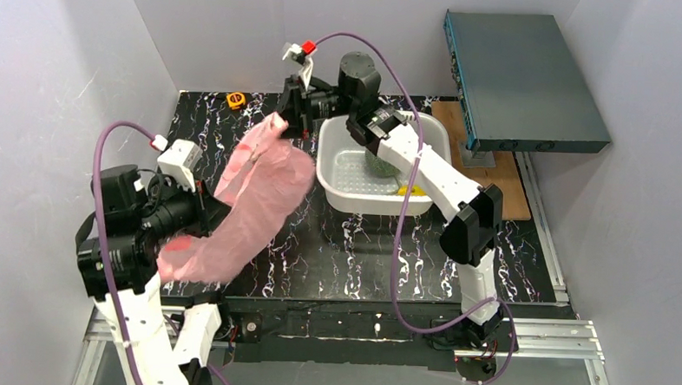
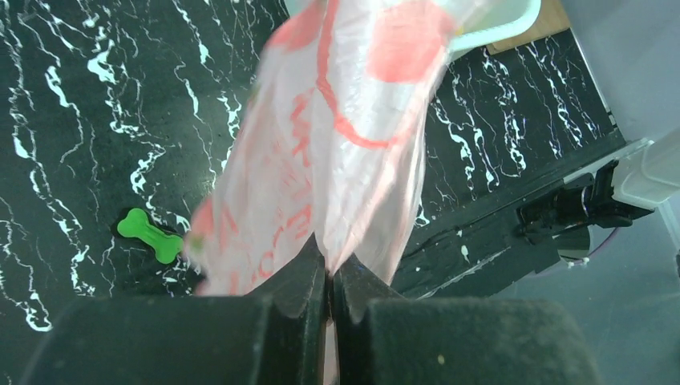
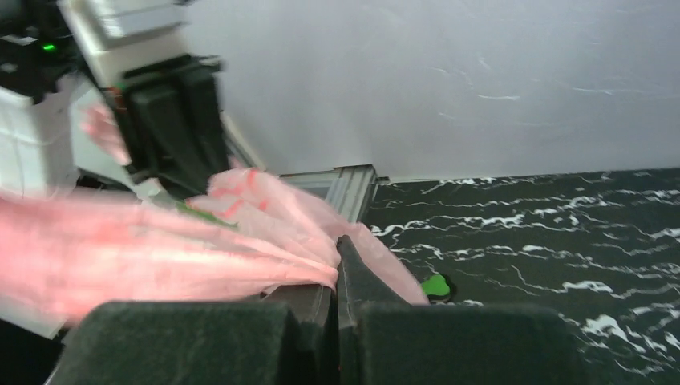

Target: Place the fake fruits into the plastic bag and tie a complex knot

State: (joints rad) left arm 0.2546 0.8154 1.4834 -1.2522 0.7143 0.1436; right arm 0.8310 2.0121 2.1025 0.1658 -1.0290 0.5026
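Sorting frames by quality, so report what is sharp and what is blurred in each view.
Top view: evenly lit, mostly sharp, bag slightly soft. Left wrist view: bag smeared by motion, green bone toy and tabletop crisp. Right wrist view: bag smeared, tabletop beyond it sharper.

White basket [image 1: 368,200], green bone toy [image 2: 149,236], teal box [image 1: 525,79]

The left arm [image 1: 136,236] sits folded low by its base, forearm turned inward, the left tool [image 2: 329,269] pinched tight on the plastic bag [image 2: 337,136]. The right arm [image 1: 434,175] stretches far back and leftward, the right tool [image 3: 337,261] clamped on the bag's upper end.
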